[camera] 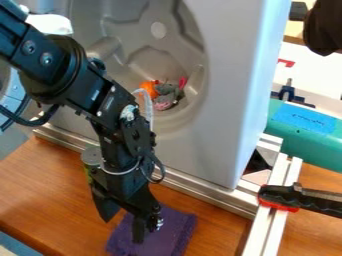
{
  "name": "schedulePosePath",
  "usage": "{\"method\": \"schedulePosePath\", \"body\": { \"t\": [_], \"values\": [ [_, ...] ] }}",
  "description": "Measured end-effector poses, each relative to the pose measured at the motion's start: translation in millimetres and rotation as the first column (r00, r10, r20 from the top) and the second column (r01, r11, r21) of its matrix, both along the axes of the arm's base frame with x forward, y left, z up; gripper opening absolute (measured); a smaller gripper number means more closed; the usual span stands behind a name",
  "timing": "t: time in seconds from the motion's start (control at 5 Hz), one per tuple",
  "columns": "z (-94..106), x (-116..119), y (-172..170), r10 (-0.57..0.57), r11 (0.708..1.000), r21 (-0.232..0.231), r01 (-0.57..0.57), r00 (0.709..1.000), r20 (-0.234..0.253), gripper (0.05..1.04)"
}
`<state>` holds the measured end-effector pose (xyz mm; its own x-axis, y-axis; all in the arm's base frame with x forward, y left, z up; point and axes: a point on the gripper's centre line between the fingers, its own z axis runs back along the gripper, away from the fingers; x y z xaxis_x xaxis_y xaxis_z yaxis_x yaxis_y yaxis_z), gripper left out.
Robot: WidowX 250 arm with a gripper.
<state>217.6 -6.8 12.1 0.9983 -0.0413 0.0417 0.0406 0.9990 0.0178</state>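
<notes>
Your black two-finger gripper (pixel 122 231), at the lower end of the black arm, points down over the work surface, its fingers spread apart with a gap between the tips. Beneath it lies the thing nearest to it, a dark purple cloth with a rough edge (pixel 175 232), flat on the brown wood-grain tabletop (pixel 47 185). One fingertip overlaps the cloth in your view; whether they touch, you cannot tell. Just behind the gripper, partly hidden by it, is a small cylinder with a grey top and a green side (pixel 91 156).

Beyond the gripper, past a silvery metal rail (pixel 200 193), stands a large grey moulded basin (pixel 224 110). In its hollow you see a round orange object (pixel 147 89) beside a grey soft-looking object with pink parts (pixel 166 93). Well to the right of the gripper in your view, a black clamp with a red pad (pixel 304 200) sits at the rails; farther back is a green case (pixel 310 147) bearing a blue label (pixel 305 118).
</notes>
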Motion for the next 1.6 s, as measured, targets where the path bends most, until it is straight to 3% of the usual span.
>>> {"method": "schedulePosePath", "body": {
  "t": [0.2, 0.4, 0.6, 1.0, 1.4, 1.6],
  "values": [
    [-3.2, -1.3, -1.0, -0.004, 1.000, -0.006, 0.004, 1.000, -0.011, 1.001],
    [-8.8, 18.9, -1.8, -0.025, 0.996, -0.079, 0.028, 0.999, 0.041, 1.001],
    [-21.1, 34.5, -0.1, 0.029, 0.996, -0.081, -0.021, 0.994, 0.103, 1.001],
    [-68.2, 41.2, -9.4, 0.060, 0.989, -0.139, -0.055, 0.998, 0.027, 1.001],
    [-80.8, 41.8, -3.6, 0.093, 0.988, -0.131, -0.085, 0.994, 0.055, 1.001],
    [-83.2, 36.9, 32.7, 0.138, 0.990, -0.027, -0.137, 0.988, 0.066, 1.001]
  ]
}}
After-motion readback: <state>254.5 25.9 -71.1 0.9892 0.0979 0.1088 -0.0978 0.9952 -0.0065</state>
